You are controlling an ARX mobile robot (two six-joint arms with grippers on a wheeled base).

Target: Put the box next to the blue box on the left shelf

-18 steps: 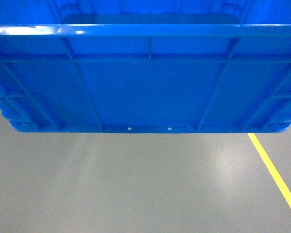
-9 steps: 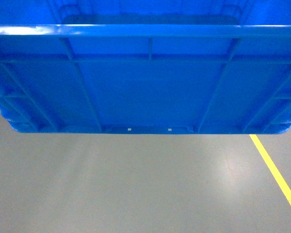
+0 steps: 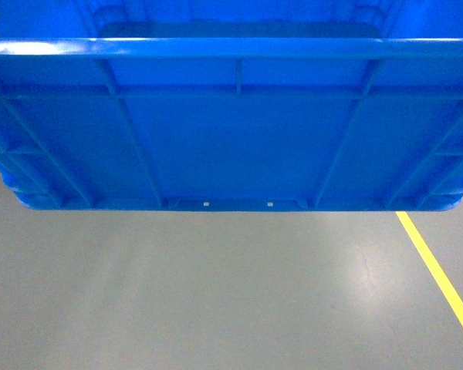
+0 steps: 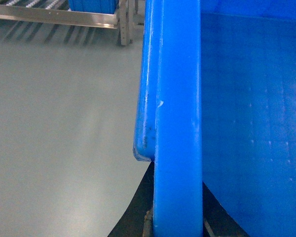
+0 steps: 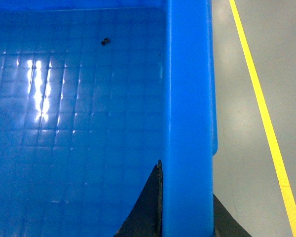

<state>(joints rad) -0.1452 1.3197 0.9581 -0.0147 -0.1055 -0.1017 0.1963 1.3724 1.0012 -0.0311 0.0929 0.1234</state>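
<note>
The box (image 3: 231, 123), a big bright-blue ribbed crate, hangs above the floor and fills the upper half of the head view. My left gripper (image 4: 178, 200) is shut on its left rim (image 4: 177, 98), one black finger (image 4: 138, 212) outside the wall and one inside. My right gripper (image 5: 187, 200) is shut on the right rim (image 5: 187, 98) in the same way, with a finger (image 5: 148, 207) inside. The left shelf (image 4: 54, 16), pale rails with rollers, shows at the top left of the left wrist view, and a blue box (image 4: 93, 5) rests on it.
Grey floor (image 3: 216, 293) spreads below the crate. A yellow line (image 3: 440, 277) runs along the floor on the right, also in the right wrist view as the yellow line (image 5: 261, 113). A metal shelf post (image 4: 123, 24) stands beside the blue box.
The crate stays held in the same place in the head view. The yellow floor line has shifted slightly, so the view over the floor has moved a little.
</note>
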